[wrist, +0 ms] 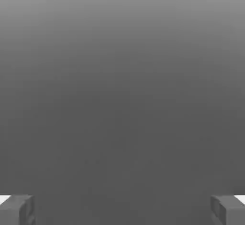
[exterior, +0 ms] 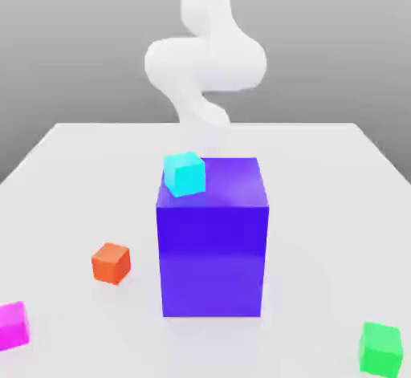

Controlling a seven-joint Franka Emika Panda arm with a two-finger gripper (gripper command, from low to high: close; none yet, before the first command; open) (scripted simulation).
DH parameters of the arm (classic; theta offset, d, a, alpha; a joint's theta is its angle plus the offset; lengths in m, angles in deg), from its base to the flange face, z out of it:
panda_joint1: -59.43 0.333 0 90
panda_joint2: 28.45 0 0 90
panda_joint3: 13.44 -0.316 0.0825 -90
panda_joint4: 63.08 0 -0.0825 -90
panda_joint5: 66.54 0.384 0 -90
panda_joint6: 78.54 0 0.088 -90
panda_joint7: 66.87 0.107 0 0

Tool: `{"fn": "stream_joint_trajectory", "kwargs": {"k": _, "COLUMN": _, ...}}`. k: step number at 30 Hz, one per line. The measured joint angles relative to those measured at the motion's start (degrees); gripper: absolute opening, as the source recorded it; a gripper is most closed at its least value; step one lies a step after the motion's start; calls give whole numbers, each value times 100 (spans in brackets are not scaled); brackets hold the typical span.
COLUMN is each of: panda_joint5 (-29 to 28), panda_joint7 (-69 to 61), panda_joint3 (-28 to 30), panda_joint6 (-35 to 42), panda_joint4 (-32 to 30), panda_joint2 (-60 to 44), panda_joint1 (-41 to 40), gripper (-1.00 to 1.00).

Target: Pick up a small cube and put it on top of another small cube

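The big block (exterior: 212,260) looks like smooth plastic, glossy on its top, where a pale sheen spreads, and more evenly coloured on its front. The cyan cube (exterior: 185,174) has smooth, plain faces, as do the orange cube (exterior: 111,264), the magenta cube (exterior: 12,326) and the green cube (exterior: 380,350), all plastic-like. The worktop (exterior: 321,208) is smooth and pale, with a faint, soft reflection below the block. The arm (exterior: 205,63) has a smooth, rounded white surface like moulded plastic. No wood grain, weave or metallic shine can be made out.

Cyan cube (exterior: 185,174) atop a blue block (exterior: 212,244); orange (exterior: 111,263), magenta (exterior: 13,326), green (exterior: 380,350) cubes around.
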State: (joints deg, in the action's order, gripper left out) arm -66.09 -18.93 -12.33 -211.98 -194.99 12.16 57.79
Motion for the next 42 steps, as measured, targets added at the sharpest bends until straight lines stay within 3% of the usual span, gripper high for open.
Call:
{"fn": "stream_joint_trajectory", "kwargs": {"k": 28, "panda_joint5": 988, "panda_joint7": 2006, "panda_joint3": 1316, "panda_joint6": -1843, "panda_joint4": -139, "panda_joint2": -5876, "panda_joint1": -1829, "gripper": 0}}
{"fn": "stream_joint_trajectory", "kwargs": {"k": 32, "panda_joint5": 1320, "panda_joint7": 1848, "panda_joint3": 1070, "panda_joint6": -2391, "panda_joint4": 9, "panda_joint2": -6710, "panda_joint1": -2108, "gripper": 0}}
{"fn": "stream_joint_trajectory", "kwargs": {"k": 33, "panda_joint5": 1399, "panda_joint7": 1791, "panda_joint3": 982, "panda_joint6": -2541, "panda_joint4": 53, "panda_joint2": -6907, "panda_joint1": -2181, "gripper": -100}}
{"fn": "stream_joint_trajectory", "kwargs": {"k": 42, "panda_joint5": 1274, "panda_joint7": 1887, "panda_joint3": 1077, "panda_joint6": -2351, "panda_joint4": -8, "panda_joint2": -6653, "panda_joint1": -2115, "gripper": -100}}
